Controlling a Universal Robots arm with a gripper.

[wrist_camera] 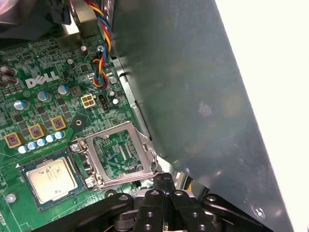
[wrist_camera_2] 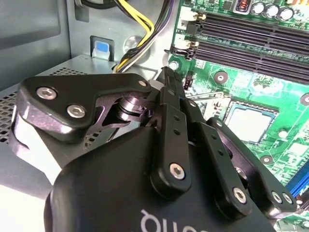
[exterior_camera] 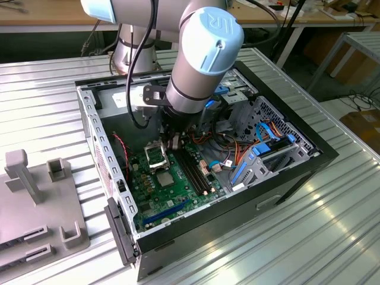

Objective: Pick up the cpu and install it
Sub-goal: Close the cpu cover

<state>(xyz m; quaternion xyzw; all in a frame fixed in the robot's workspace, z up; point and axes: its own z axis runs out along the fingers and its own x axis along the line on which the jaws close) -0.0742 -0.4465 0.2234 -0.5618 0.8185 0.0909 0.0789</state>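
Cpu [wrist_camera: 50, 180] in socket [wrist_camera: 79, 185]; end effector [wrist_camera: 164, 179] closed beside.

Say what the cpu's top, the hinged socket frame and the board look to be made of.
The cpu: top looks like silver-grey metal, matte with a soft sheen. The hinged socket frame: thin bare metal, probably stamped steel, given bright glints along its edges. The board: green coated circuit laminate, likely fibreglass, slightly glossy with fine traces.

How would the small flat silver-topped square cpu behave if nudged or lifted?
The flat silver-topped cpu looks stiff and probably light, being thin. Its smooth metal top may be slippery. Lying flat, seated in the green motherboard, it likely won't tip or slide.
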